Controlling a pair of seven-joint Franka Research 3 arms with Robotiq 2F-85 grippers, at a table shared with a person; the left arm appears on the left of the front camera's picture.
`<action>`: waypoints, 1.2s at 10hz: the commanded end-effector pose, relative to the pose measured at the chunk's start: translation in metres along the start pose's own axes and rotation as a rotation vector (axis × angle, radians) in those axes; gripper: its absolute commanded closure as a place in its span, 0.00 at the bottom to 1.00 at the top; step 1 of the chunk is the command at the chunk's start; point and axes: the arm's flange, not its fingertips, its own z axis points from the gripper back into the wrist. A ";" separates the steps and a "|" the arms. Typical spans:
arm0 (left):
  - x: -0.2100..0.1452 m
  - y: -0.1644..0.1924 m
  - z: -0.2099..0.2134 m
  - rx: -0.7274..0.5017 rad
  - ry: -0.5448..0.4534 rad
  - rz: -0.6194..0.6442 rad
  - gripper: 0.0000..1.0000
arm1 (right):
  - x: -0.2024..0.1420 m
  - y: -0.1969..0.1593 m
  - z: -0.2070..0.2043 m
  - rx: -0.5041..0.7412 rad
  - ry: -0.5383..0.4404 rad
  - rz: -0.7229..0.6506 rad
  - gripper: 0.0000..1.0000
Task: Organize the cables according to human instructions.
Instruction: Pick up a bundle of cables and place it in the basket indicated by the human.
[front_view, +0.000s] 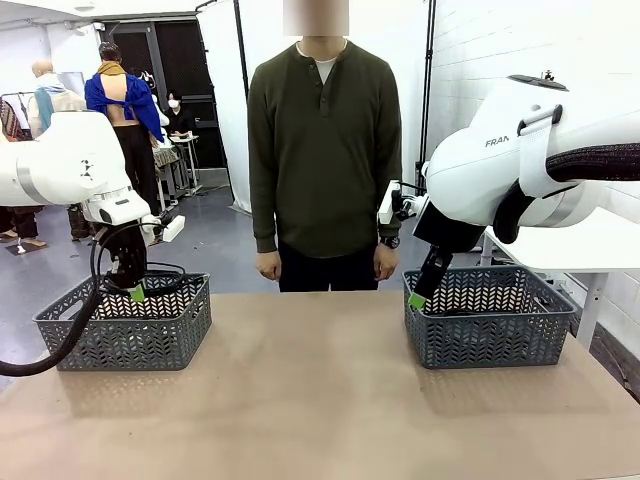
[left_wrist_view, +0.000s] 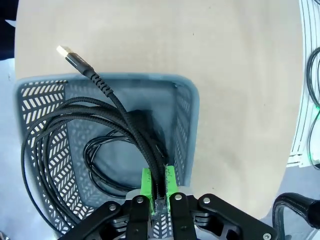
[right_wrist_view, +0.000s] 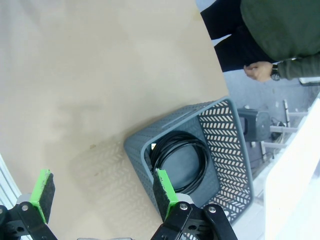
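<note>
Pinching braided cable (left_wrist_view: 107, 107) w/ left tool (left_wrist_view: 159, 186) over lattice basket (left_wrist_view: 186, 125); right tool (right_wrist_view: 102, 192) spread wide.

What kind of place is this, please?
Probably a robot lab or test workshop, not a home. Two robot arms work at a plain table with grey baskets of cables, a person stands watching, and behind are white partition screens and bare grey floor.
</note>
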 end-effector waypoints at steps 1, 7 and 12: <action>-0.010 0.012 -0.002 -0.008 0.015 -0.028 1.00 | -0.001 0.001 -0.001 -0.006 0.009 0.001 0.00; -0.041 0.014 -0.020 -0.021 -0.006 0.010 1.00 | -0.001 0.001 -0.001 -0.006 0.009 0.001 0.00; -0.046 0.017 -0.029 -0.012 0.008 0.041 0.61 | -0.001 0.001 -0.001 -0.006 0.009 0.001 0.00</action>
